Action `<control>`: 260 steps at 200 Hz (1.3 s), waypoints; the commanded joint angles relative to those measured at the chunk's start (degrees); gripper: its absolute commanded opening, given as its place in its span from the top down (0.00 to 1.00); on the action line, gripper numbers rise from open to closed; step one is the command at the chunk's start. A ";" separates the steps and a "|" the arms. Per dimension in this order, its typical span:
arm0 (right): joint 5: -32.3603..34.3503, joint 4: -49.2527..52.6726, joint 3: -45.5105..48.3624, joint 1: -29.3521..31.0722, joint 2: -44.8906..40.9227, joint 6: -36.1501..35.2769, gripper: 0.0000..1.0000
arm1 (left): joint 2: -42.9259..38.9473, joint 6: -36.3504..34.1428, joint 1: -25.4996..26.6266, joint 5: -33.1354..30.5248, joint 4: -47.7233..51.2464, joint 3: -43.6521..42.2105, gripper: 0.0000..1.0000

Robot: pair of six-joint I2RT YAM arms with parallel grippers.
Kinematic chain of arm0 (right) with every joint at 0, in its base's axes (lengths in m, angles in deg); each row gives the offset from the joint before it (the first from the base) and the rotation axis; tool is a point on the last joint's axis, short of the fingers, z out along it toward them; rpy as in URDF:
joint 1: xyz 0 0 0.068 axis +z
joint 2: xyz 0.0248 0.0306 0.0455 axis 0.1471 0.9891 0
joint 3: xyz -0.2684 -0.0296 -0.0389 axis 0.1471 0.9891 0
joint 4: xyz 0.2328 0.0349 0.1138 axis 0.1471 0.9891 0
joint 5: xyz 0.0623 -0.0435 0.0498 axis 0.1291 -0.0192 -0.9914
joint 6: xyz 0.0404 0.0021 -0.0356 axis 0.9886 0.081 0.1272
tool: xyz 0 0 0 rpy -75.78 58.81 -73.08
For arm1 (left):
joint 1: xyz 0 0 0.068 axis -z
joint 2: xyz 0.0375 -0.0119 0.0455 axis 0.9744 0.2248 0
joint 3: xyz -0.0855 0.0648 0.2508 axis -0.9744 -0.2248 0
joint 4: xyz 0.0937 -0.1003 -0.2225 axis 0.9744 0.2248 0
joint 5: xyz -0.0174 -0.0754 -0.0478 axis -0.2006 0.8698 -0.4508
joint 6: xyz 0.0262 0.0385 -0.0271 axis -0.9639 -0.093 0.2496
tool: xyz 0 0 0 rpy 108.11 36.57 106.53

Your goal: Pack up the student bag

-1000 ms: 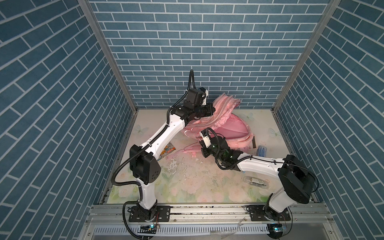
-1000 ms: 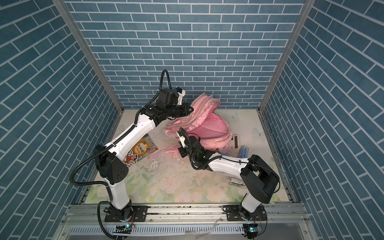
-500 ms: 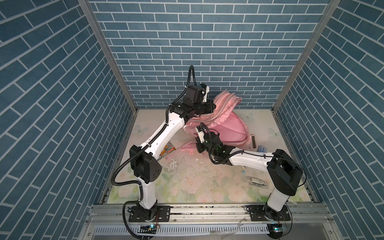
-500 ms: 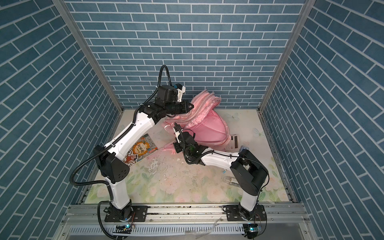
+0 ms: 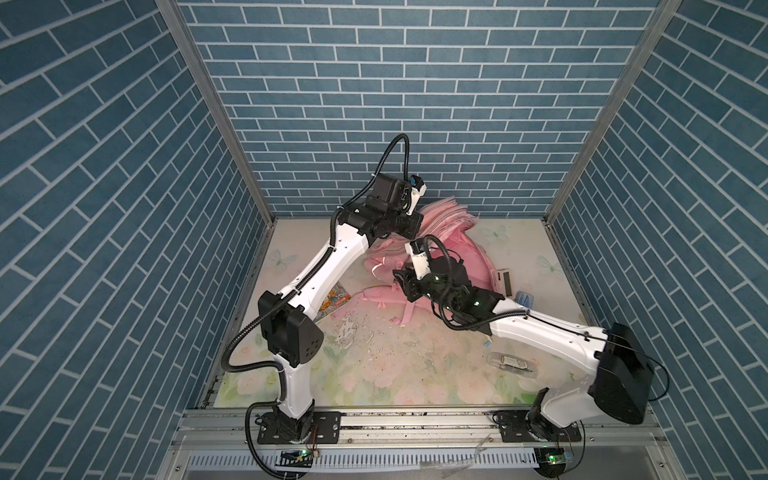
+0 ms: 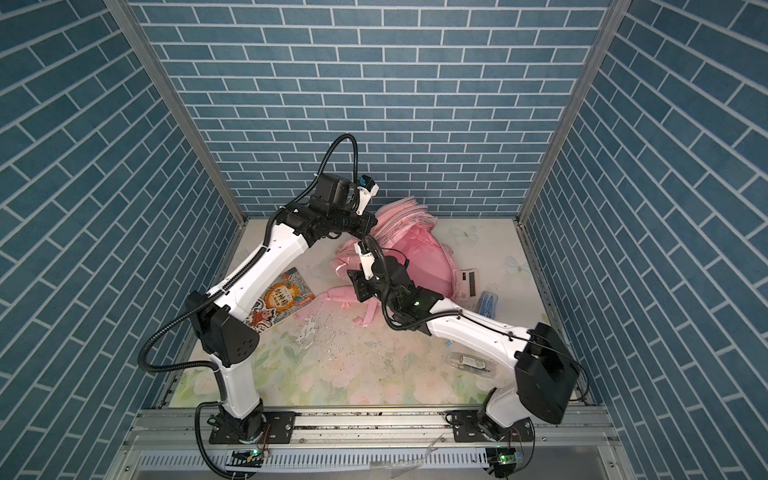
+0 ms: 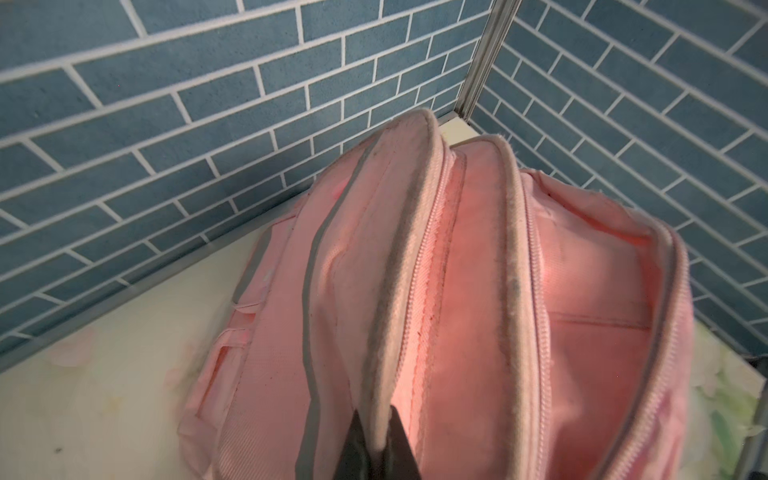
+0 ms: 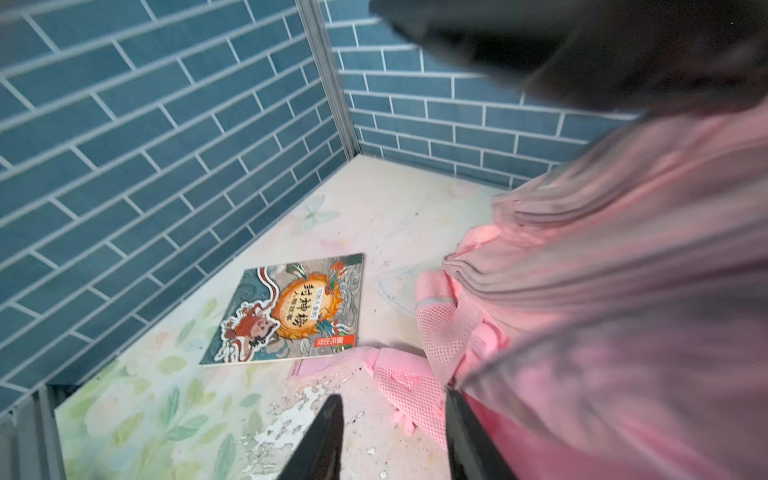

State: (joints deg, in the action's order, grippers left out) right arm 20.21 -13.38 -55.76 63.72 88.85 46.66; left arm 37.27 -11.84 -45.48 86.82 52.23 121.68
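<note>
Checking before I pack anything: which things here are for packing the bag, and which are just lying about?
For the job, likely:
soft pink fabric backpack
colourful flat picture book
white rectangular calculator
small blue case
clear plastic pen case

Lying about:
scattered white flakes on floral mat

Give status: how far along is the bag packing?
Done: the soft pink fabric backpack is unzipped. In hand: left gripper pinches its opening rim; right gripper is open, empty. Left: colourful picture book, clear plastic case, white calculator and blue case lie outside.
</note>
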 commanded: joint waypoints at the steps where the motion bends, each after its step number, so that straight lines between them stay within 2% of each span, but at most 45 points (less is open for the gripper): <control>1: 3.98 4.84 3.26 0.32 -6.52 2.59 0.57 | -0.72 -11.52 -0.55 2.12 -7.86 3.89 1.00; 20: 7.07 7.87 4.98 -0.04 -10.99 3.01 0.56 | -0.91 -15.75 -0.39 5.01 -9.89 3.74 1.00; 44: 8.02 11.55 6.28 -1.81 -14.88 5.17 0.55 | -0.56 -19.23 -0.49 3.56 -9.09 3.14 1.00; 76: 5.03 13.02 8.32 -5.73 -19.59 9.96 0.54 | -3.27 -22.98 -0.51 2.23 -10.38 -5.71 1.00; 110: 5.60 16.46 8.28 -7.97 -23.17 10.42 0.48 | -7.34 -21.15 -0.90 3.32 -15.64 -15.06 1.00; 142: 4.38 19.54 6.17 -9.19 -23.44 9.27 0.46 | -11.44 -14.09 -0.84 2.39 -17.87 -22.83 1.00; 155: 3.68 19.58 5.16 -9.47 -23.05 9.14 0.44 | -13.73 -9.91 -0.93 1.96 -19.27 -26.65 0.69; 169: 2.17 19.08 3.92 -9.65 -22.00 9.20 0.44 | -17.23 -5.02 -0.93 -0.08 -20.80 -30.52 0.46; 191: -1.22 19.50 0.67 -9.72 -18.50 9.34 0.44 | -23.47 3.76 -1.78 -4.69 -23.03 -36.70 0.28; 223: -9.71 18.41 -4.06 -9.74 -10.41 11.01 0.43 | -30.91 18.41 -8.07 -6.36 -19.60 -42.84 0.23; 244: -15.69 14.82 -6.26 -9.65 -3.74 14.17 0.43 | -35.07 26.90 -16.95 -1.70 -17.87 -49.96 0.22; 260: -20.19 11.25 -8.16 -9.18 1.24 16.72 0.43 | -37.48 30.34 -24.24 -0.28 -16.78 -55.13 0.20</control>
State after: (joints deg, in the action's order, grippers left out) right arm 9.31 2.75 -61.25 54.06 84.04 57.72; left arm 1.99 6.59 -61.18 84.20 31.86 73.44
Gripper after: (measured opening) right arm 0.570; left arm 0.788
